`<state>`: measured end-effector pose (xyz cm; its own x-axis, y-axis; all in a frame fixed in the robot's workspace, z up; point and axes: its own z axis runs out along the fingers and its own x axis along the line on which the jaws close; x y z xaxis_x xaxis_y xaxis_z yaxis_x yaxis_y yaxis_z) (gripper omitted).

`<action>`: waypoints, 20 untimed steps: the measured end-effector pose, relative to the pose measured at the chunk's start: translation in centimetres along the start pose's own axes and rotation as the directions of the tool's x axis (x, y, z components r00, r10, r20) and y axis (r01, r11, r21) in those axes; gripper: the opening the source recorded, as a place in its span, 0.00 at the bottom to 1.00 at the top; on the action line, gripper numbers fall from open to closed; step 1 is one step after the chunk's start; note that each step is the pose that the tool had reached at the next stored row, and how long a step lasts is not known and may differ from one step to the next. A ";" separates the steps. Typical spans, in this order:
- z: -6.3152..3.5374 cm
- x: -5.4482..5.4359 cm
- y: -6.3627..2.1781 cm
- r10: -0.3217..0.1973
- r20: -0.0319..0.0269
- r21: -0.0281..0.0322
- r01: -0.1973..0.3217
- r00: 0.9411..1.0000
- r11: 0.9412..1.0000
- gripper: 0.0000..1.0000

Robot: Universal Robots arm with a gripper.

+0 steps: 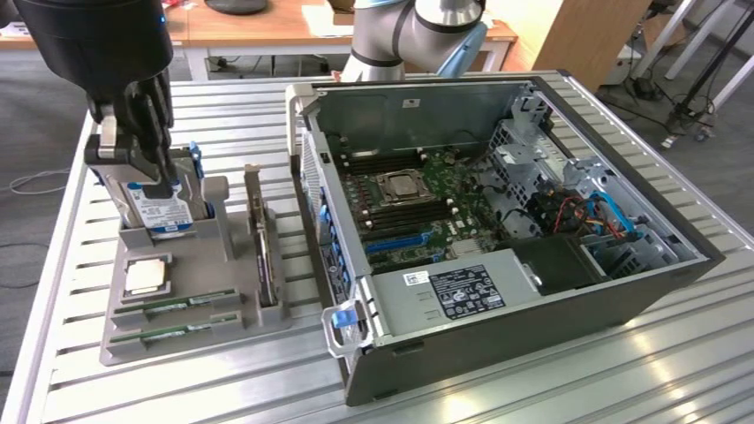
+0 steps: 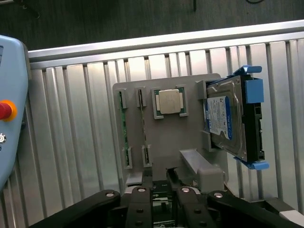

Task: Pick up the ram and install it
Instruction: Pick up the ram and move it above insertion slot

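Observation:
Two ram sticks, thin green boards, lie in slots of the grey holder tray (image 1: 224, 331): one ram stick (image 1: 177, 306) sits just behind the other ram stick (image 1: 177, 332), at the tray's near end. From the wrist they show edge-on as ram (image 2: 124, 128) and ram (image 2: 143, 124). My black gripper (image 1: 136, 132) hangs over the tray's far end, above the hard drive, apart from the sticks and holding nothing. In the wrist view the gripper (image 2: 162, 192) sits over the tray's lower part. The open computer case (image 1: 659, 291) lies on the exterior view's right, its motherboard (image 1: 442, 199) exposed.
On the tray also stand a blue-labelled hard drive (image 1: 165, 208), a square silver processor (image 1: 147, 276) and an upright grey expansion card (image 1: 261, 252). A teach pendant (image 2: 9, 109) with a red button lies on the slatted metal table (image 1: 531, 389). The case wall rises close beside the tray.

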<state>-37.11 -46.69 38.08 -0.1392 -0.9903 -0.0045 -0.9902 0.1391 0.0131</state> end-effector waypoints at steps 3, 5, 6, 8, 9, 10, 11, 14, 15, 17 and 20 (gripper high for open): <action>0.00 0.0 0.00 0.000 0.000 0.000 0.000 1.000 1.000 0.36; 0.00 0.0 0.00 0.000 0.000 0.000 0.000 1.000 1.000 0.36; 0.01 0.0 0.00 0.000 0.000 0.000 0.000 1.000 1.000 0.36; 0.15 0.0 0.00 0.000 0.000 0.000 0.000 1.000 1.000 0.36; 0.28 0.0 0.00 0.000 0.000 0.000 0.000 1.000 1.000 0.36; 0.44 0.0 -0.01 0.000 0.000 0.000 0.000 1.000 1.000 0.36; 0.64 0.0 -0.01 0.000 0.000 0.000 0.000 1.000 1.000 0.36; 1.17 0.0 -0.02 0.000 0.000 0.000 0.000 1.000 1.000 0.36; 1.35 0.0 -0.02 0.000 0.000 0.000 0.000 1.000 1.000 0.36; 1.71 0.0 -0.02 0.000 0.000 0.000 0.000 1.000 1.000 0.36; 2.26 0.0 -0.03 0.000 0.000 0.000 0.000 1.000 1.000 0.36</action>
<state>-37.11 -46.69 35.83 -0.1392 -0.9903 -0.0047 -0.9902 0.1391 0.0131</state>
